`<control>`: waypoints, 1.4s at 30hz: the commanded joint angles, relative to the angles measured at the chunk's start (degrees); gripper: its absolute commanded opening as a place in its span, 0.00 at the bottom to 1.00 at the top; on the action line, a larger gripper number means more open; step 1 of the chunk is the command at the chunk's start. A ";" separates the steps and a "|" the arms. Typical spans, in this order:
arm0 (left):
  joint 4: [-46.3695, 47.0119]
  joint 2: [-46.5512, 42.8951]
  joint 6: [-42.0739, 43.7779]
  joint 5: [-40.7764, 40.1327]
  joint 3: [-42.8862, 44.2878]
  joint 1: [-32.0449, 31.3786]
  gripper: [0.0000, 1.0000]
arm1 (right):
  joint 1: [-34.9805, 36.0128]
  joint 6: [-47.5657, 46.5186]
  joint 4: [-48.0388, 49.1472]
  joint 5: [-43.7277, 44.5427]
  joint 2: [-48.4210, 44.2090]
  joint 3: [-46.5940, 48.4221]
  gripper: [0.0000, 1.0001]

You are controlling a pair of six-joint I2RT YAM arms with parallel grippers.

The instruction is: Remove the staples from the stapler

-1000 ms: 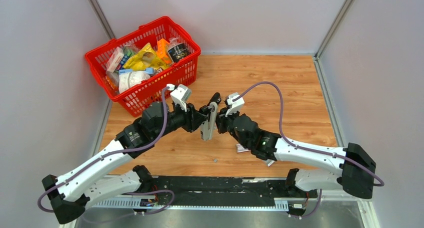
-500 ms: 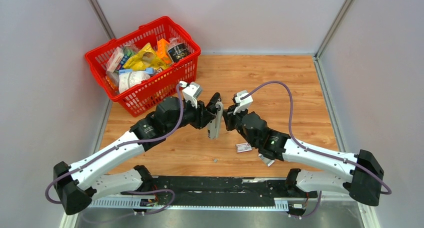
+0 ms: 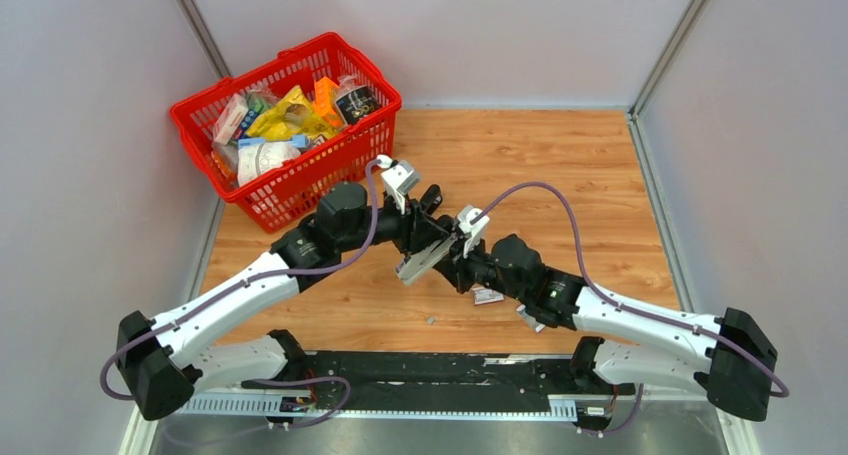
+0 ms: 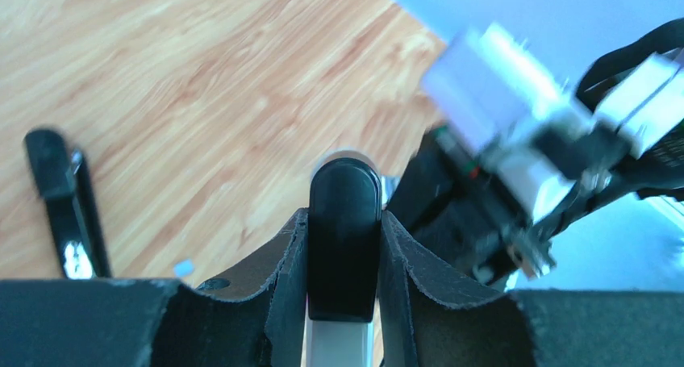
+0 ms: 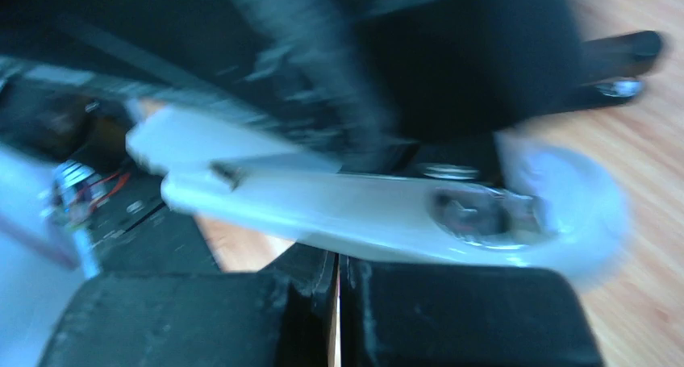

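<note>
The stapler (image 3: 424, 259) is held above the table, its silver magazine slanting down to the left; a separate black object lies on the table behind. My left gripper (image 3: 418, 229) is shut on the stapler; the left wrist view shows its fingers (image 4: 282, 262) clamped on the black end (image 4: 344, 230). My right gripper (image 3: 456, 262) is shut, its fingertips just under the blurred silver magazine (image 5: 339, 210); nothing shows between them. A tiny grey staple bit (image 3: 430, 318) lies on the wood in front.
A red basket (image 3: 345, 45) full of packets stands at the back left. A small white-and-red box (image 3: 487, 296) lies on the table under my right arm. Grey walls close in both sides and the back.
My left gripper has moved right and farther out with the stapler, whose magazine has tilted from near upright to slanted. My right gripper has dropped lower and toward the front under it.
</note>
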 commanded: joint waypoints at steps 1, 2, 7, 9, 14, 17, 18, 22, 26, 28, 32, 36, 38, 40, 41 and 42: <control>11.12 1.34 -0.48 15.52 3.29 -2.44 0.00 | 1.88 -0.68 10.14 -8.87 -3.82 2.57 0.00; 10.69 1.52 -0.04 14.48 3.38 -2.44 0.00 | 1.80 -0.77 8.56 -6.67 -4.52 2.57 0.00; 7.26 2.13 2.16 10.52 4.87 -2.44 0.00 | 1.88 0.36 -0.57 4.41 -7.95 3.36 0.00; 6.12 2.57 3.21 8.76 5.84 -2.35 0.00 | 1.89 1.77 -3.74 7.92 -10.06 3.01 0.00; 1.98 5.38 6.55 2.36 9.26 -2.35 0.00 | 1.80 5.11 -15.34 16.10 -16.21 3.09 0.00; 0.31 8.80 7.96 -2.48 11.98 -2.17 0.00 | 1.80 7.39 -19.48 18.31 -18.76 2.83 0.00; 0.22 9.68 8.14 -3.28 12.52 -2.09 0.00 | 1.88 7.92 -20.18 18.66 -19.38 2.57 0.00; 1.27 15.22 7.26 -4.25 15.07 0.11 0.00 | 1.80 10.38 -23.35 20.33 -20.97 2.22 0.00; 0.75 22.69 7.00 -4.61 19.89 3.18 0.00 | 1.80 12.66 -25.81 21.91 -21.23 1.95 0.00; 0.66 27.77 6.82 -5.13 22.09 4.15 0.00 | 1.88 13.55 -26.08 21.31 -21.06 1.51 0.00; 0.93 35.86 6.55 -5.13 26.83 5.64 0.00 | 1.80 15.04 -26.08 21.65 -21.06 0.37 0.00; 0.14 43.15 8.22 -5.13 32.54 6.35 0.00 | 1.80 16.71 -26.34 22.18 -20.88 -0.33 0.00; -1.00 46.41 8.92 -5.05 35.44 6.61 0.00 | 1.80 17.50 -26.43 22.53 -20.71 -0.77 0.00; -1.71 49.31 9.54 -5.57 37.99 6.70 0.00 | 1.88 18.29 -26.87 22.62 -20.35 -1.03 0.00; -2.32 50.38 9.81 -5.66 39.75 6.88 0.00 | 1.80 18.65 -26.96 22.71 -20.18 -1.12 0.00; -2.50 52.21 9.98 -5.66 40.55 7.05 0.00 | 1.80 19.00 -27.31 22.62 -20.09 -1.21 0.00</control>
